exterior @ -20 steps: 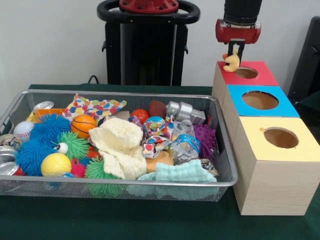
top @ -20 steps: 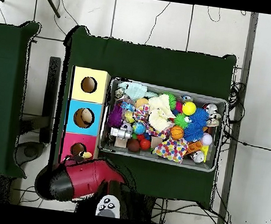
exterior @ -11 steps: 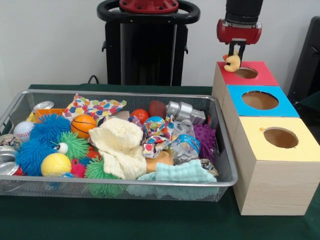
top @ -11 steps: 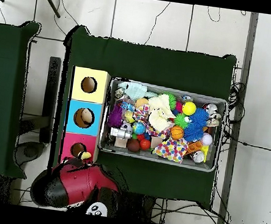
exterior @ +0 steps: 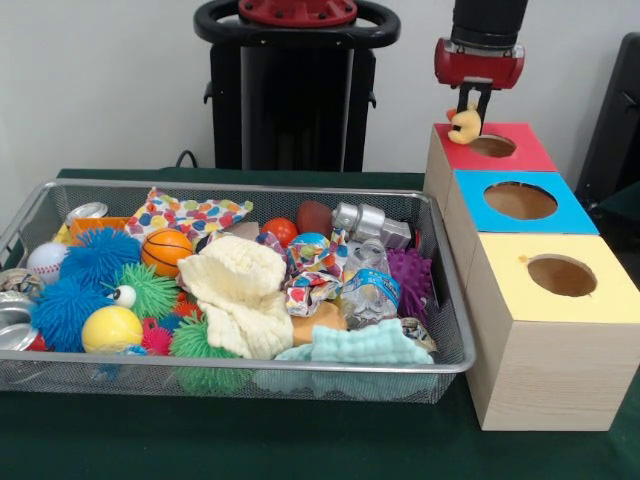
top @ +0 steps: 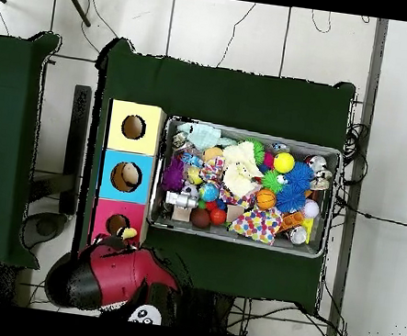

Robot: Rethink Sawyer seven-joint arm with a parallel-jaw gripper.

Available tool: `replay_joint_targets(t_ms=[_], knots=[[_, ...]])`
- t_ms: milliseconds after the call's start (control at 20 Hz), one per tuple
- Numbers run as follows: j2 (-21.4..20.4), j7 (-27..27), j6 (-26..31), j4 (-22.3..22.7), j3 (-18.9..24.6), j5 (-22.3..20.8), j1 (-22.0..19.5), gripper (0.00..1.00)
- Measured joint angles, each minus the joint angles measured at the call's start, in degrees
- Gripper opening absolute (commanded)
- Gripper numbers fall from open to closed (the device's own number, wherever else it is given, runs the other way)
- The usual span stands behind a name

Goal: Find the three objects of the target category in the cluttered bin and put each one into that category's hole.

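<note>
Gripper clamped on a small yellow toy, held just above the near-left edge of the red box, beside its hole. For a clean drop, centre the toy over the hole before letting go. Bin remains cluttered.

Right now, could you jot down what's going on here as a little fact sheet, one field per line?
Gripper: gripper shut on a small yellow toy
Gripper position: above the red-topped box, by the edge of its hole
Boxes: red-topped box, blue-topped box and yellow-topped box in a row, each with a round hole
Bin: wire bin beside the boxes, on a green tablecloth
Bin contents: spiky balls, a mini basketball, a cream knitted cloth, a crushed water bottle, more
Yellow toy status: not yet dropped
</note>
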Motion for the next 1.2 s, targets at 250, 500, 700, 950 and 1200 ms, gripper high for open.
replay_joint_targets(t_ms=[250,500,700,950,1200], knots=[[0.3,0.0,1.6,-0.6,0.0,1.3,0.0,0.00],[0.6,0.0,3.6,-1.5,-0.1,2.0,0.1,0.00],[1.0,0.0,5.8,-2.8,-0.3,2.0,0.5,0.00],[1.2,0.0,7.9,-3.8,-0.3,2.2,0.7,0.00],[1.2,0.0,10.2,-4.7,-0.3,2.6,0.7,0.00]])
